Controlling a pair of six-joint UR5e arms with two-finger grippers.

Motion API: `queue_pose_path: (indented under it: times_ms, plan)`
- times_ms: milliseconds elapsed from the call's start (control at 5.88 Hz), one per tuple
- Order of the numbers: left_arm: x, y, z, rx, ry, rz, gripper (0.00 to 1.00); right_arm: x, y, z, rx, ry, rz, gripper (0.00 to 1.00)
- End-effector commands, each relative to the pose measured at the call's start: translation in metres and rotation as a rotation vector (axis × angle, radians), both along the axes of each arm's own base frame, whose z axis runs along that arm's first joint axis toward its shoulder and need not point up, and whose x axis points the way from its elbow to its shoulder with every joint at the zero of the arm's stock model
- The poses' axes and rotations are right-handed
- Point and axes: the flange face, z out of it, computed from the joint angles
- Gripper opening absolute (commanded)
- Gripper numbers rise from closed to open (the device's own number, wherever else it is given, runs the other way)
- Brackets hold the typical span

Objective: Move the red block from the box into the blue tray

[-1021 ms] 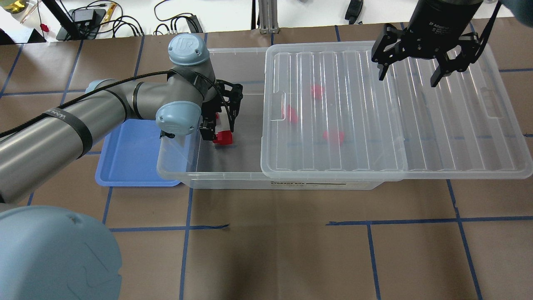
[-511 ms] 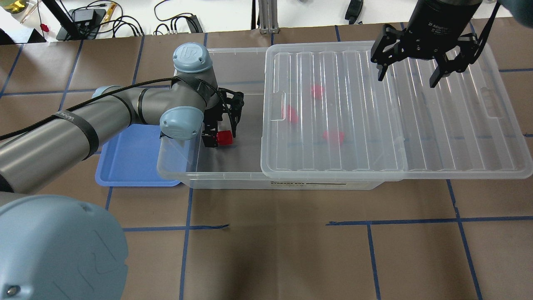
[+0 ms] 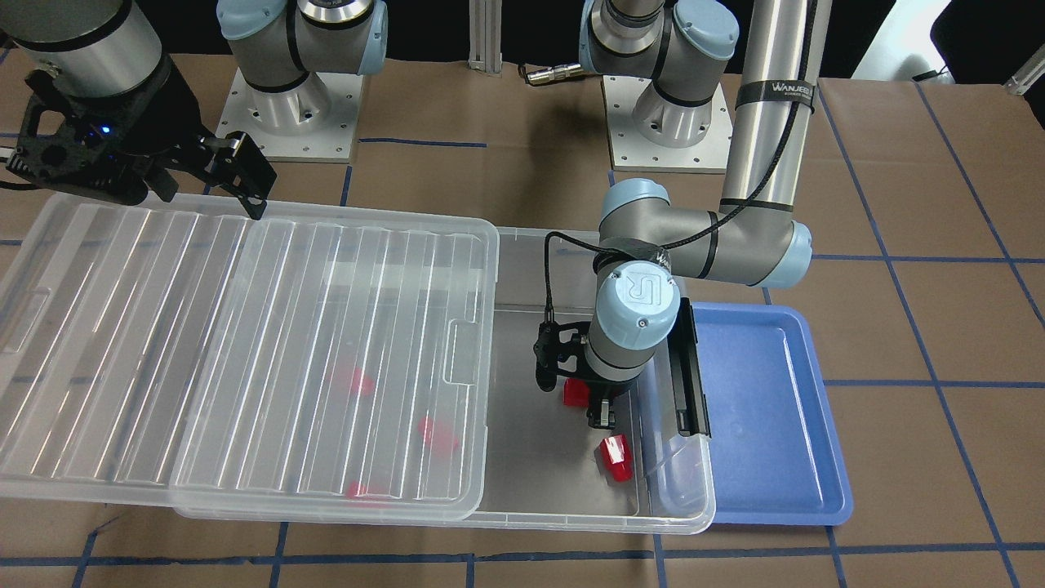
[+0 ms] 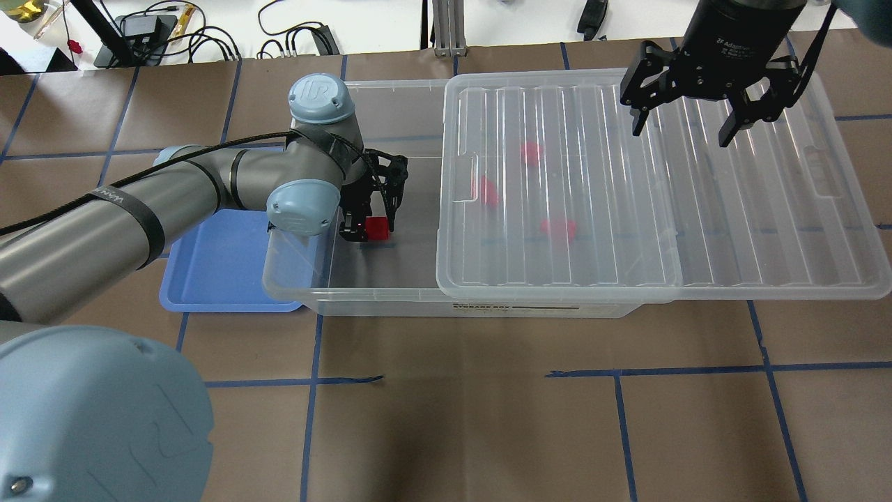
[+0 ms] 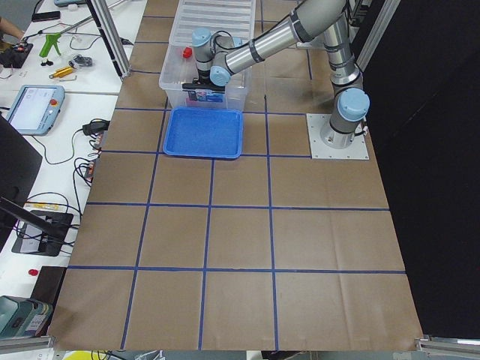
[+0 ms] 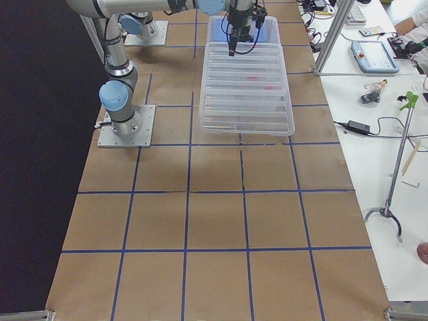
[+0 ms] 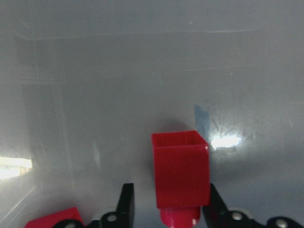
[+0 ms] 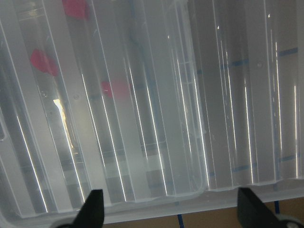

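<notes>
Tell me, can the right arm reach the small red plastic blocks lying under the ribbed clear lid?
Probably not as things stand: the ribbed clear lid covers those red blocks, and the right gripper hovers open above it.

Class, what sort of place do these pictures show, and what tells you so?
Probably a robotics lab: left arm and right arm bolted to a tape-gridded table, a teach pendant and cables on side benches.

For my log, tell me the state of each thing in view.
box: open at robot's left end.
lid: slid partway off.
left gripper: closing on red block.
right gripper: open, empty, over lid.
blue tray: empty.
second red block: loose on box floor.
three more red blocks: loose under lid.
</notes>
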Motion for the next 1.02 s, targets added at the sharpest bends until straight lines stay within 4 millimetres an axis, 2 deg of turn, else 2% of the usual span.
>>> queue_pose_path:
  times_ms: [0, 170, 511, 681, 851]
  plan:
    - [0.001, -0.007, 0.029, -0.038, 0.003, 0.005, 0.17, 0.000, 0.000, 0.000, 0.000, 0.000, -0.001, 1.00]
    - [0.005, -0.006, 0.068, -0.058, 0.004, 0.009, 0.17, -0.001, 0.000, 0.000, 0.000, 0.000, -0.003, 1.00]
    - [0.011, -0.006, 0.165, -0.068, 0.007, 0.022, 0.17, -0.001, -0.001, -0.002, 0.005, 0.003, 0.002, 1.00]
    - [0.014, 0.002, 0.209, -0.054, 0.000, 0.013, 0.17, -0.012, -0.004, -0.003, 0.005, 0.015, 0.023, 1.00]
    - [0.053, 0.013, 0.231, -0.040, -0.003, 0.035, 0.17, -0.040, -0.009, -0.003, 0.002, 0.010, 0.097, 1.00]
